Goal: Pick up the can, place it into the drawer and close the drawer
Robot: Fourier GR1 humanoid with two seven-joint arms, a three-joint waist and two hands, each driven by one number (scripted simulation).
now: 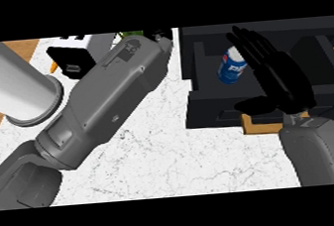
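Can (232, 66) stands inside the open drawer (214, 112), blue-white label on its side. Your right hand (281, 83) is poised just beside and partly over it, fingers straight, clamped on nothing. Judge the can light, stiff, slick-sided, prob. apt to roll if tipped; if you regrip, take it round mid-body. Left forearm (110, 94) slants across the counter (173, 159); left hand (158, 35) mostly hidden, state can't be told.

A: Views?
B: One. Head cam, steeply down at counter (181, 156), close in.
A: Framing?
B: Both arms (110, 99) enter from lower edge; drawer (206, 107) under right hand (285, 83), counter to the hand's left.
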